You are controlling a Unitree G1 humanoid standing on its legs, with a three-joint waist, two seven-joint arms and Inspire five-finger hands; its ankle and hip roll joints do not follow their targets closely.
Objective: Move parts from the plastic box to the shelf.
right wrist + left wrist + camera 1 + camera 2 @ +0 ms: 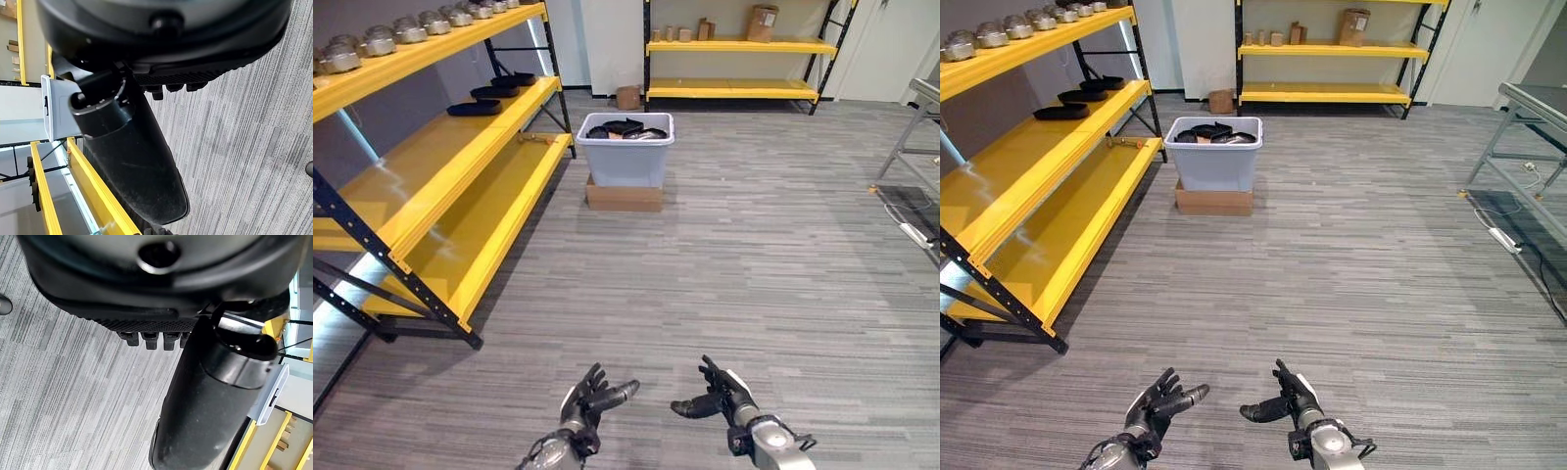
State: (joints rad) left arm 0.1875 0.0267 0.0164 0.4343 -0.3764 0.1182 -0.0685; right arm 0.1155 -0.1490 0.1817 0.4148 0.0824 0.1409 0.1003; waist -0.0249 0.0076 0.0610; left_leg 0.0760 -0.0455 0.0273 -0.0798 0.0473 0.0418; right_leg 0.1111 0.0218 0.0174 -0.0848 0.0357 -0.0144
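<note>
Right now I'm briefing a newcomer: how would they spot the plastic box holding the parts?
Follow the long yellow shelf to its far end. Beside it on the floor stands the grey plastic box, on a flat cardboard box and filled with dark parts.

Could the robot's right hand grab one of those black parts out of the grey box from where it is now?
Probably not yet. The right hand hangs open and low, while the grey box stands well ahead across bare floor. Nothing blocks the way; it looks too far.
</note>
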